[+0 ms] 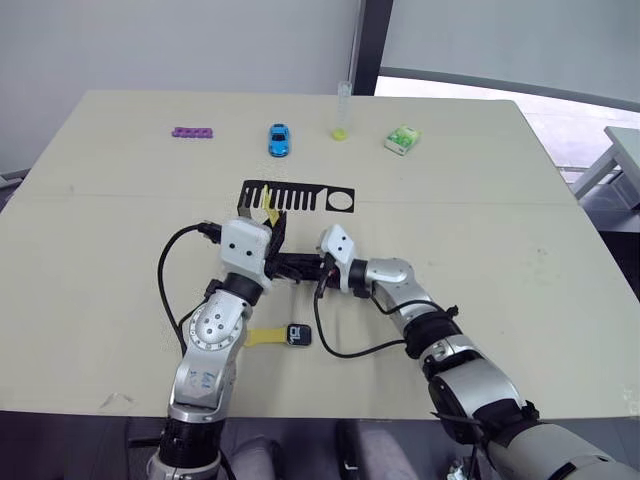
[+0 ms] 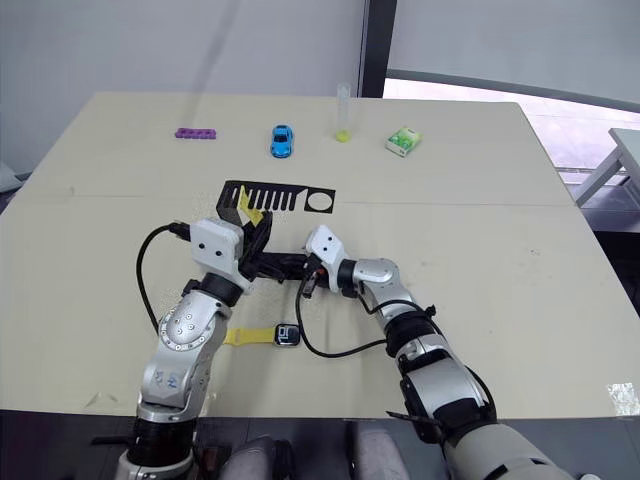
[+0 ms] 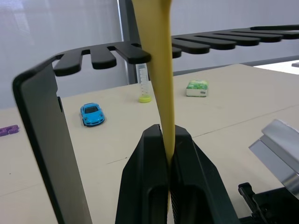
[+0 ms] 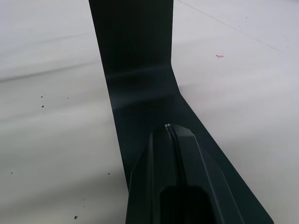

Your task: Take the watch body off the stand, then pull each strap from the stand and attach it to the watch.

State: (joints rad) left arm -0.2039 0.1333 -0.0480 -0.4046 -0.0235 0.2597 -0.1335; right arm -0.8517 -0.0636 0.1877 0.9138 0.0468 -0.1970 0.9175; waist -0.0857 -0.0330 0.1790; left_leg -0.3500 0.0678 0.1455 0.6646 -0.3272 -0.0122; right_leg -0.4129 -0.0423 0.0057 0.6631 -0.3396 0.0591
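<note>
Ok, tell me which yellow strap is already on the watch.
The strap lying flat on the table, joined to the watch body. The other strap hangs from the stand, pinched by the left gripper.

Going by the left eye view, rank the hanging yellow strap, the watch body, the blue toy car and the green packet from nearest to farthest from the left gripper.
1. Hanging yellow strap: pinched in the left gripper itself, under the stand.
2. Watch body: near table edge.
3. Blue toy car: far side.
4. Green packet: far side, right.

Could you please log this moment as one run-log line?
left gripper: shut on hanging strap | right gripper: shut on stand base | watch body: on table, one strap attached
</note>
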